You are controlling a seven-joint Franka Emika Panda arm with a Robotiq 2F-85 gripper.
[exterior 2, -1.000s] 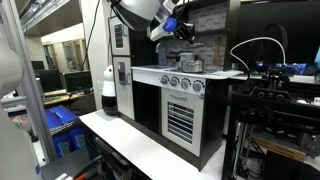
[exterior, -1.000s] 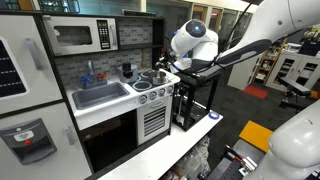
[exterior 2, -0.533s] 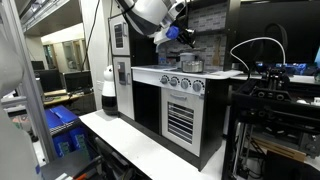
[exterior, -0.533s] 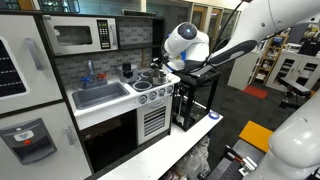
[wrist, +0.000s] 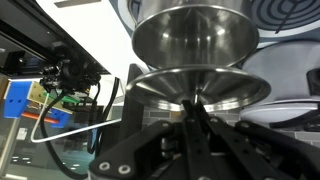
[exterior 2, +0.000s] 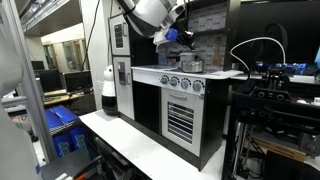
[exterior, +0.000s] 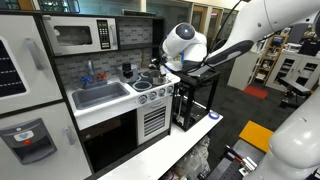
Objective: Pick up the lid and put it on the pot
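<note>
- In the wrist view my pincer (wrist: 190, 108) comes up from 6 o'clock. Its dark fingers (wrist: 203, 128) are drawn close together to a narrow tip.
- That tip meets the middle of the lid (wrist: 200, 85), a flat, shiny silver disc spread wide across the fingertips. I appear to be clenched on it, though the exact grip point is hidden by my own fingers.
- The pot (wrist: 195, 35) is at 12 o'clock from the lid and just beyond it. It is a round, shiny silver wall that mirrors the room.
- From this angle the lid's far rim overlaps the open rim of the pot. I cannot tell whether the two touch.
- A black spiral burner (wrist: 285, 12) shows between 2 and 3 o'clock from the pot, cut off by the frame's edge.
- In an exterior view my white arm (exterior: 185, 42) bends down over the stove end of the toy kitchen's surface (exterior: 118, 104).
- From the arm, the black cup (exterior: 127, 70) is at 8 o'clock, the sink (exterior: 100, 95) farther on at 8 o'clock, and the microwave (exterior: 80, 37) at 9 o'clock.
- The pot can be made out on the stove in both exterior views.
</note>
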